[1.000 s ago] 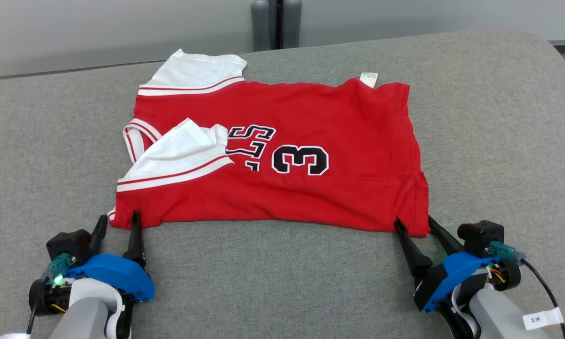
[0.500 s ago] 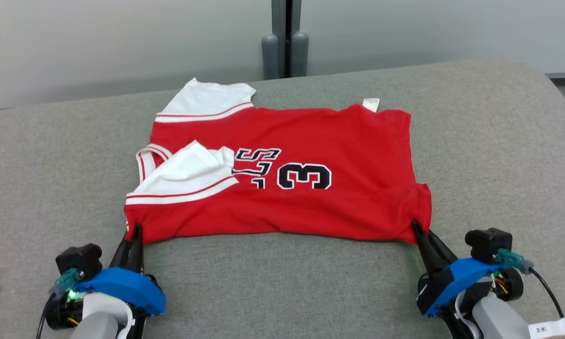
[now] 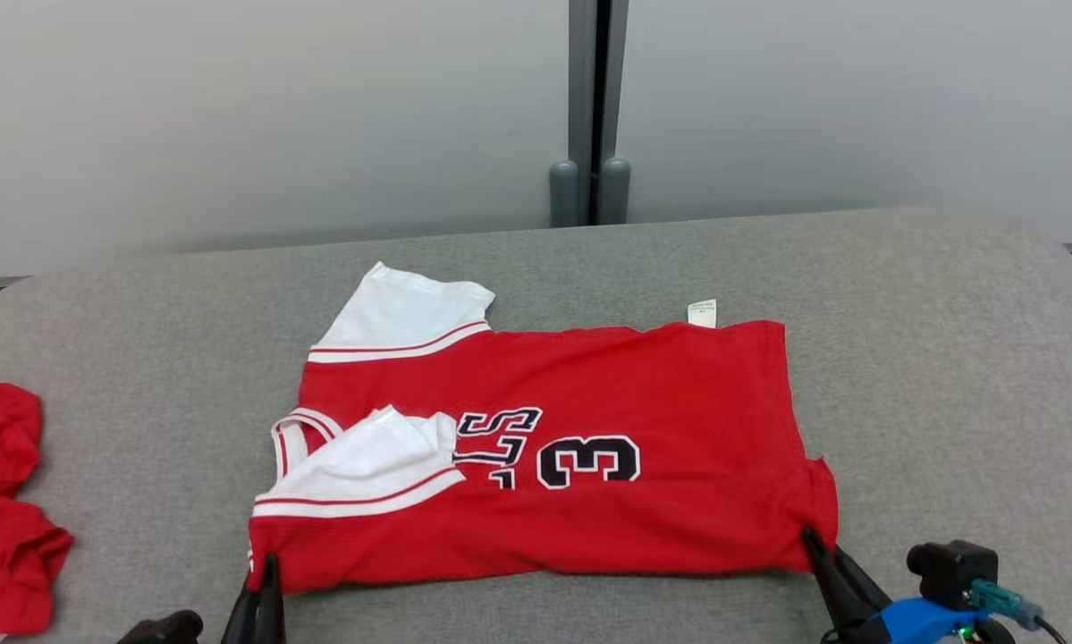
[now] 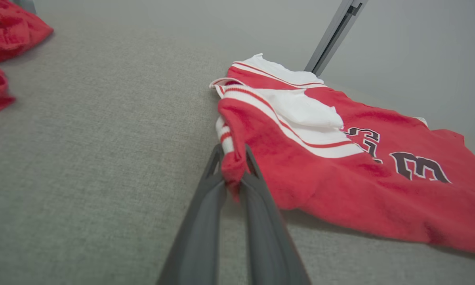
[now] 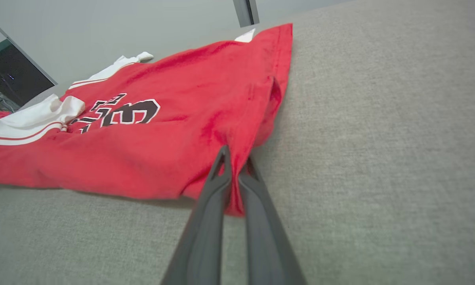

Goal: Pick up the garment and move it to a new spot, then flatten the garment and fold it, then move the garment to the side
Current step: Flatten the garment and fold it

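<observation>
The garment (image 3: 589, 411) is a red jersey with white sleeves and a black number 3, lying spread on the grey table (image 3: 947, 358). My left gripper (image 3: 265, 572) is shut on its near left corner; the left wrist view shows the red cloth (image 4: 340, 174) pinched between the dark fingers (image 4: 205, 213). My right gripper (image 3: 813, 541) is shut on the near right corner, and in the right wrist view the hem (image 5: 237, 158) is bunched between its fingers (image 5: 209, 221). One white sleeve (image 3: 366, 461) is folded over the jersey's front.
Another red cloth (image 3: 4, 510) lies crumpled at the table's left edge, also seen as red cloth (image 4: 7, 39) in the left wrist view. A grey wall with a dark vertical post (image 3: 589, 107) stands behind the table. Bare table surrounds the jersey.
Both grippers went from open to shut on the jersey's near corners. The head camera has tilted up, so the table sits lower in the picture and more of the wall and the side cloth has come into view.
</observation>
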Motion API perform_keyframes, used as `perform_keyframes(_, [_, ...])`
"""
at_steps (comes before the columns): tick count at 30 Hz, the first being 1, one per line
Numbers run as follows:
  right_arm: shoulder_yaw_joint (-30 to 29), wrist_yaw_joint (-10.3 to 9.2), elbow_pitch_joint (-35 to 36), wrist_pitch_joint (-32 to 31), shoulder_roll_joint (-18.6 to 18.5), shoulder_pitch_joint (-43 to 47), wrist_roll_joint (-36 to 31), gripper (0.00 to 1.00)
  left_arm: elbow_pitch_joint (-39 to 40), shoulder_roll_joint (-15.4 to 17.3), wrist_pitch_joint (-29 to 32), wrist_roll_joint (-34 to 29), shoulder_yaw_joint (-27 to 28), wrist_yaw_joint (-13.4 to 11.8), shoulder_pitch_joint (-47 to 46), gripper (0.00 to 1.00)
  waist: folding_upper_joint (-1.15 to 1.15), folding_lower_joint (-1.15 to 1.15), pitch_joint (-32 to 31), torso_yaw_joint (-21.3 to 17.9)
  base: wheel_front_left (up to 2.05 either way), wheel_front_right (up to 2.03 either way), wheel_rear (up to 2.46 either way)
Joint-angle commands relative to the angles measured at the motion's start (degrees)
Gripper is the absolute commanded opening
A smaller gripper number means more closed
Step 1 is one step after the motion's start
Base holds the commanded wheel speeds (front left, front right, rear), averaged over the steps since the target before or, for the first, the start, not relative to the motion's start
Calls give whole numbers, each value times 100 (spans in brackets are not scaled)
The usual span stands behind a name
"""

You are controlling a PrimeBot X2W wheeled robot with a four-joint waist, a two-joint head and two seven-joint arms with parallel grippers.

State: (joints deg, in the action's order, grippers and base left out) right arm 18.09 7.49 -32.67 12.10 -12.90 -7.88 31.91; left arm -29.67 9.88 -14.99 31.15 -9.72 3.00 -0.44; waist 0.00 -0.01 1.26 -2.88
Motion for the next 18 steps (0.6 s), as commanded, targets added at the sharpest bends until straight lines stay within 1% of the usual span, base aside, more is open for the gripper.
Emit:
perform_keyframes(1, [-103,2,162,-73,-17,226,20,0,156,-24,-26,-47,4,-63,165,0,0,1,-30,64,0,0,0])
perform_keyframes(5, [-373,2,566,-297,14,659,-74,0,472,-25,28,-88,-51,-195,486,0,0,1,-92,187,0,0,0])
perform_keyframes(8, [-621,2,900,-496,18,912,-181,0,681,54,111,-106,-51,-270,620,0,0,1,-84,238,0,0,0])
perform_keyframes(13, [-923,2,1308,-932,176,1241,-327,0,924,45,304,-46,-65,-405,757,0,0,1,-23,246,0,0,0])
perform_keyframes(14, [-954,2,1364,-1016,210,1262,-360,0,905,54,360,-39,-80,-403,755,25,0,1,-5,237,0,0,0])
perform_keyframes(15, [-986,2,1421,-1069,243,1272,-386,27,872,67,361,-37,-83,-402,728,51,0,1,15,221,0,0,0])
perform_keyframes(16, [-1012,2,1449,-1119,274,1294,-410,81,812,100,359,-47,-87,-376,681,100,0,1,33,207,0,0,0])
perform_keyframes(17, [-1022,2,1460,-1160,301,1307,-452,100,754,126,359,-71,-102,-351,634,100,0,1,49,181,0,0,0])
perform_keyframes(18, [-1051,2,1471,-1175,304,1295,-511,100,706,126,342,-95,-120,-345,577,100,0,1,63,158,0,0,0])
